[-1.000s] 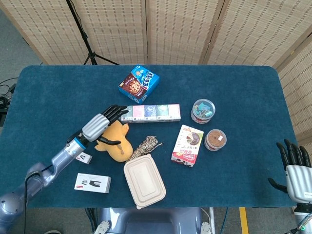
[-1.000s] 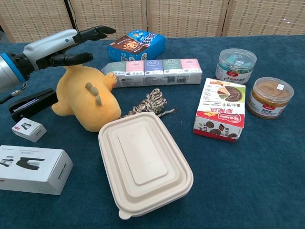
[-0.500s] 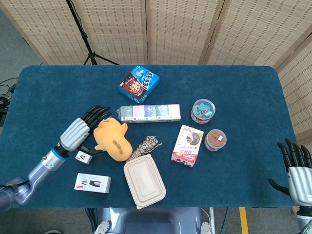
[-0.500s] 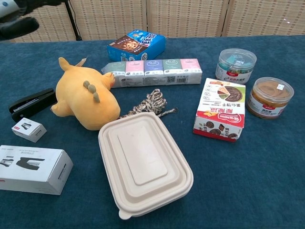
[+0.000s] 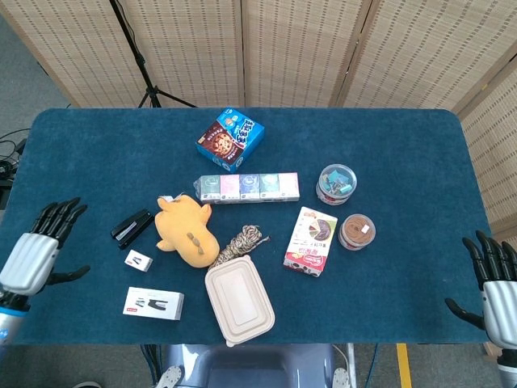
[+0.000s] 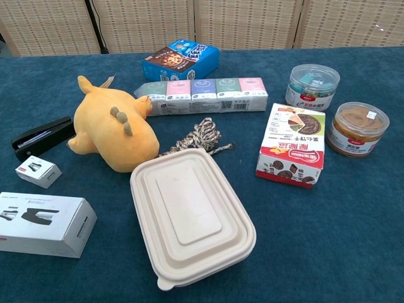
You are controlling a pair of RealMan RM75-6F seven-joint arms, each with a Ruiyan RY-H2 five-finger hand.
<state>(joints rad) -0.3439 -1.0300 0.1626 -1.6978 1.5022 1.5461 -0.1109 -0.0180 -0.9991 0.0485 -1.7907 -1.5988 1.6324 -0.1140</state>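
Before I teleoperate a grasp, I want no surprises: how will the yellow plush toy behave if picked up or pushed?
The yellow plush toy looks soft and stuffed, so it will probably squash and feel light. Its rounded body lies flat, so a push will likely slide it rather than roll.

left hand (image 5: pixel 31 257): empty, fingers spread | right hand (image 5: pixel 497 283): empty, fingers spread

The left hand (image 5: pixel 32 252) has pulled away from the plush toy (image 5: pixel 187 231) toward eight o'clock. It now hangs open at the table's left edge, uncovering the stapler (image 5: pixel 132 227).
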